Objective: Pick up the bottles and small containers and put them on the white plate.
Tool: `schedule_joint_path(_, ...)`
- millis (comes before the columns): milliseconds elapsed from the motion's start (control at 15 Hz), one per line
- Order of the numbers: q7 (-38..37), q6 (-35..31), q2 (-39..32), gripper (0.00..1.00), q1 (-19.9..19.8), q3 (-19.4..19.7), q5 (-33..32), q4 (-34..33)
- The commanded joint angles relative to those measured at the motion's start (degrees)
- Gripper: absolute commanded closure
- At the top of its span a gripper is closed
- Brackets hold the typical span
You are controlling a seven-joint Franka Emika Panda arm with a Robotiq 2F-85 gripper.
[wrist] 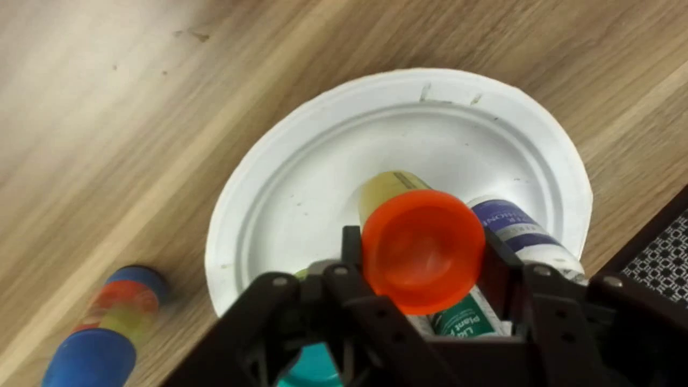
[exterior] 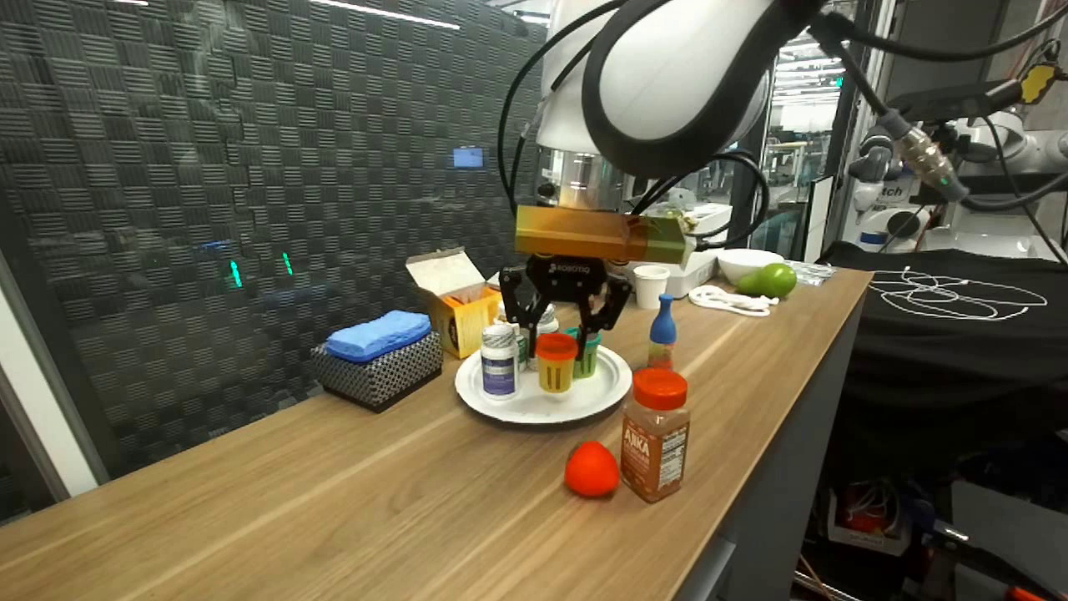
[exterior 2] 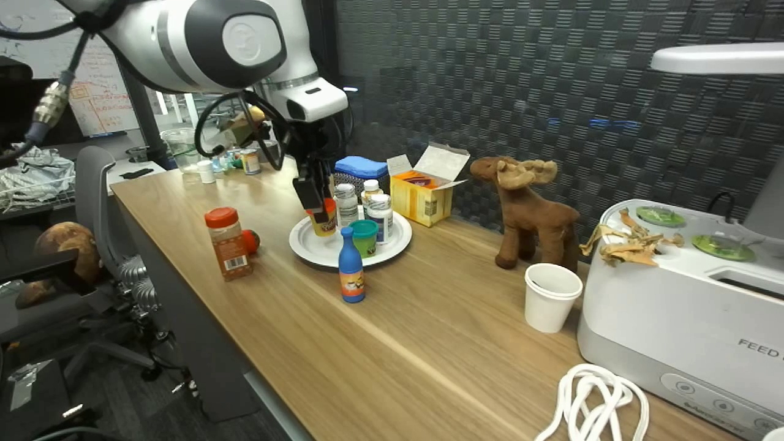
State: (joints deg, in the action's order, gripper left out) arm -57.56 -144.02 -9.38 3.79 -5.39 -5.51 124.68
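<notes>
A tight set-down, easily upset

Your black two-finger gripper (exterior: 556, 351) is closed on the orange-lidded yellow plastic tub (exterior: 555, 376), over the round, shallow-rimmed white plate (wrist: 317, 185); whether its base touches down, you can't tell. Let go too high and it may drop, tip and roll on that smooth surface. Spread wide and you could shove the purple-labelled white plastic bottle (exterior: 499, 369) near it. Swing low and the slim, long-necked blue bottle (exterior 2: 351, 271), upright on the wood-grain counter (exterior 2: 429, 306) just outside the rim, may topple; the square-sided, red-lidded spice jar (exterior: 657, 441) looks steadier.
</notes>
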Motion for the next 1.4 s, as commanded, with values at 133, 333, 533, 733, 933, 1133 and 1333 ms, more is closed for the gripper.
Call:
schedule_joint_path(133, 8.44, 0.45, -5.14, 0.71, 1.90, 0.38, 6.53, -5.45)
schedule_joint_path(333, 7.06, 0.11, -6.40, 0.71, 3.41, 1.53, 5.04, -6.46)
schedule_joint_path(533, 6.78, 0.71, -6.68, 0.44, 4.45, 2.29, 4.30, -6.82)
schedule_joint_path(733, 4.47, 0.81, -5.08, 0.18, 5.95, 3.54, 1.92, -5.63)
schedule_joint_path(933, -1.30, 1.35, -2.38, 0.00, 8.59, 5.40, -3.91, -3.85)
schedule_joint_path(1133, -10.05, 3.99, 0.06, 0.00, 11.33, 5.73, -11.80, -2.65)
schedule_joint_path(1333, -15.27, 12.81, 2.80, 0.00, 12.19, 3.16, -14.57, -2.74)
